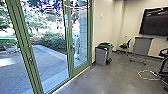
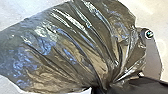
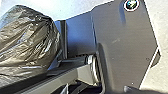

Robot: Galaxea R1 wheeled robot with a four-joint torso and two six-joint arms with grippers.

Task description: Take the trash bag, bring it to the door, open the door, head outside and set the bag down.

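While the head view has me facing the glass door [image 1: 27,50], green-framed and to all looks shut, I'd log this as the carry-to-the-door step, door unopened. A handle [image 1: 30,60] sits on its upright. Paved yard [image 1: 47,60] beyond the glass, grey bins [image 1: 101,56] indoors by the wall just past the door frames, chair [image 1: 125,46] and wall screen [image 1: 154,22] farther right.

Left wrist view: the trash bag [image 2: 72,47], dark and shiny, bulges out large, its folds drawn tight into a gathered neck [image 2: 103,85]. That pull makes me think it's hanging from the left claw, but I can't tell whether that claw is clamped or apart (judgement, not a sighting). Part of my dark plate [image 2: 154,58] pokes out beside the bag.

Right wrist view: same bag, next to the plate and my jointed bar; I can't tell if they touch. Nor can I tell how the right claw stands, apart or together.

Next move, as I judge it: keep the bag's neck secure, bring the base square to the door, and have one arm free for the handle. Main risk is the loose plastic snagging on the frame or swinging into my base. Putting down has to wait until I'm outside.
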